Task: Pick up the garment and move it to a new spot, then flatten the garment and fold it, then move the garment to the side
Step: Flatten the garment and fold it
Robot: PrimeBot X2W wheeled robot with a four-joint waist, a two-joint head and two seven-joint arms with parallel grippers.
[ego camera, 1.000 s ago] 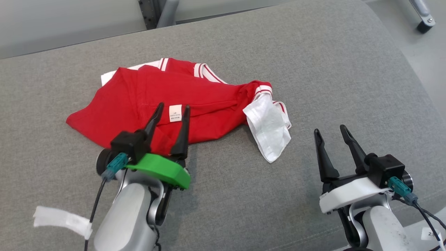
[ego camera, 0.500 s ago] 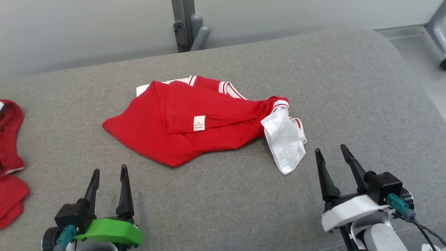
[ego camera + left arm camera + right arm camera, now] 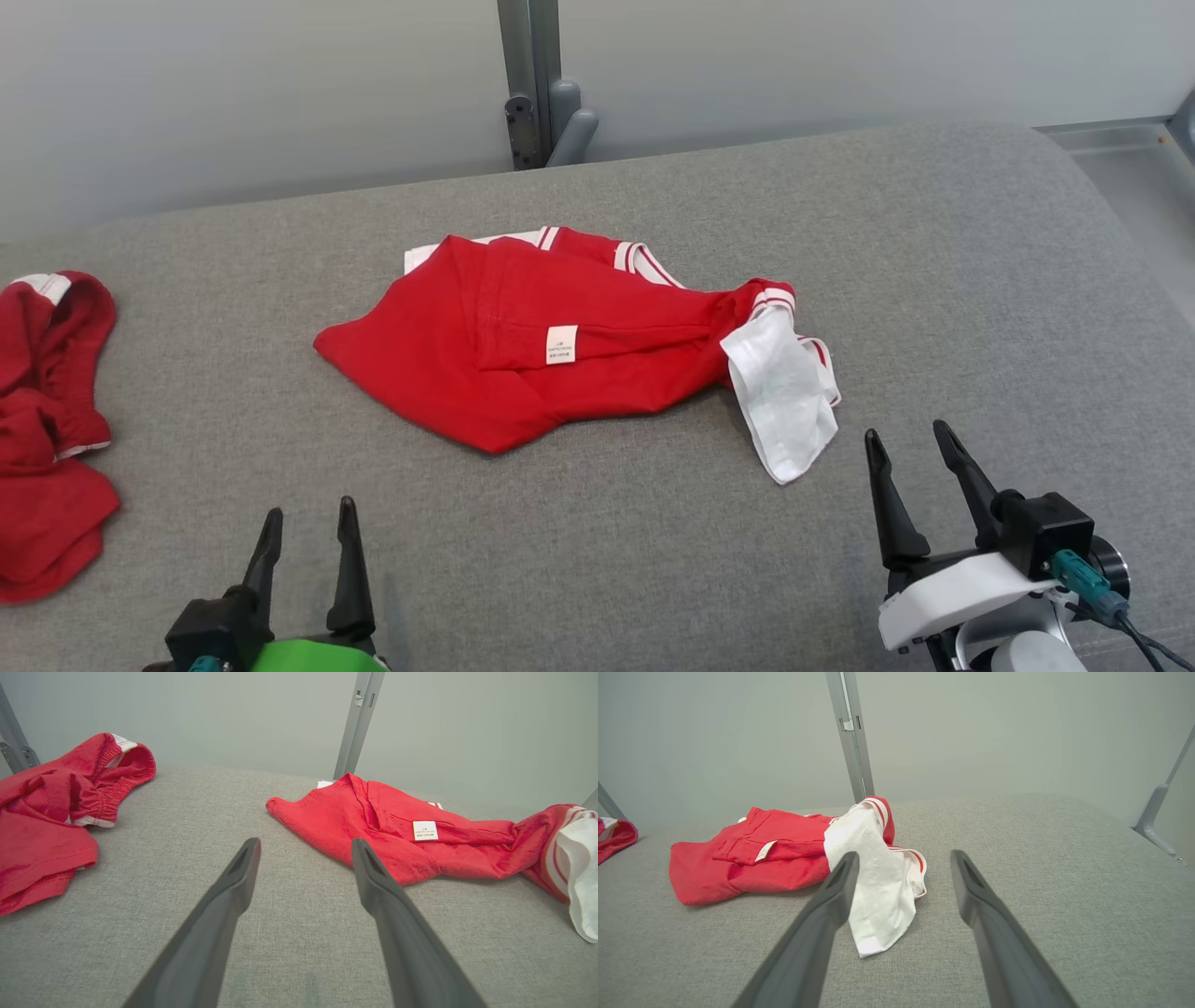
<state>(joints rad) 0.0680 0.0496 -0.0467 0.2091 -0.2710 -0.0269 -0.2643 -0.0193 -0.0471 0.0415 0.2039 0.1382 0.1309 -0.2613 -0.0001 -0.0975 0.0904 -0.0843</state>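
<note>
Both pairs of jaws stand apart and empty: left gripper and right gripper hover short of the rumpled red garment (white part nearest the right gripper) on the grey cushion.

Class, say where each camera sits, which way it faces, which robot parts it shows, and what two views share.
Head view: on head, facing forward-down at garment; left end effector, right end effector below.
Left wrist view: on left wrist, facing garment and other red clothing; left fingers.
Right wrist view: on right wrist, facing white sleeve; right fingers.
Shared: garment label.
</note>
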